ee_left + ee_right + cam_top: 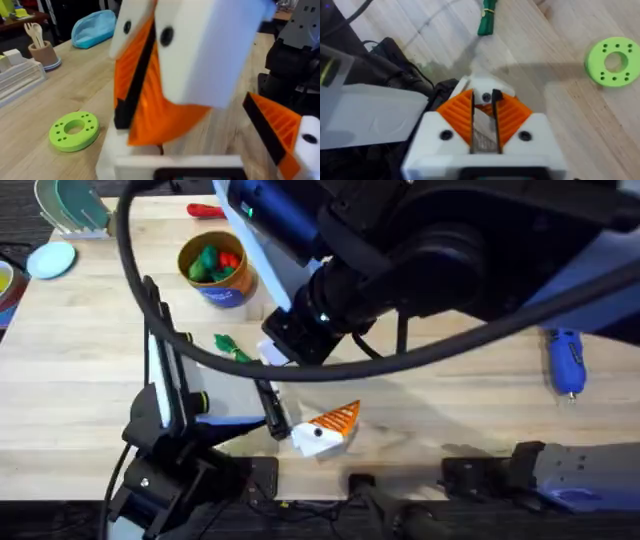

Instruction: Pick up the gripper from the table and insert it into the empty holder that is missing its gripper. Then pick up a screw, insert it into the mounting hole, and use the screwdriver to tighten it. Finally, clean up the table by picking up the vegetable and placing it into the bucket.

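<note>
My right gripper [484,97] is shut, with a thin piece with a black edge, the gripper, pinched between its orange pads [460,117]. It hangs just over a white block with a dark hole, the holder [481,81]. In the left wrist view the right gripper [125,117] looms close above the white holder [107,160]. My left gripper [320,430] is open, and one finger carries an orange pad [275,127]. The vegetable [232,348] lies on the table near the bucket [215,270]. At the right lies the blue screwdriver [565,360].
A green ring disc [612,61] lies on the wood beside the grippers. The bucket holds green and red toy foods [215,260]. A red-handled tool [205,210] lies at the back. A tan cup with wooden utensils [41,50] and a blue pouch [95,27] stand farther off.
</note>
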You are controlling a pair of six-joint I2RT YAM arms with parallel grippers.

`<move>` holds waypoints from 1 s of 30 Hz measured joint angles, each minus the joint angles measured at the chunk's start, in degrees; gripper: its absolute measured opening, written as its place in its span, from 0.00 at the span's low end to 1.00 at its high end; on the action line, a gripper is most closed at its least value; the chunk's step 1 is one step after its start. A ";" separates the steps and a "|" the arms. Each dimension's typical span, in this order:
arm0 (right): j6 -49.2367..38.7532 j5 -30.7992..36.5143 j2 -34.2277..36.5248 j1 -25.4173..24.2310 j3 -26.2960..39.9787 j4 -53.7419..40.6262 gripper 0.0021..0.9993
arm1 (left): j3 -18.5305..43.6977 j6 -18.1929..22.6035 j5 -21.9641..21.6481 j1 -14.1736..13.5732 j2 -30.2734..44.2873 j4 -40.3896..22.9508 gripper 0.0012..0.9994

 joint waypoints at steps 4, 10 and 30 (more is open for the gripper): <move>0.39 0.30 -0.09 0.12 0.00 -0.11 0.65 | 0.00 -0.13 -0.33 0.01 0.00 0.00 0.99; 0.24 1.02 -2.13 -1.97 -0.01 -1.00 0.99 | 0.00 0.02 -0.53 -0.04 -0.01 0.04 0.99; -5.93 0.26 -24.81 -7.34 -4.47 -18.47 0.99 | 0.00 0.13 -0.61 -0.04 -0.02 0.26 0.99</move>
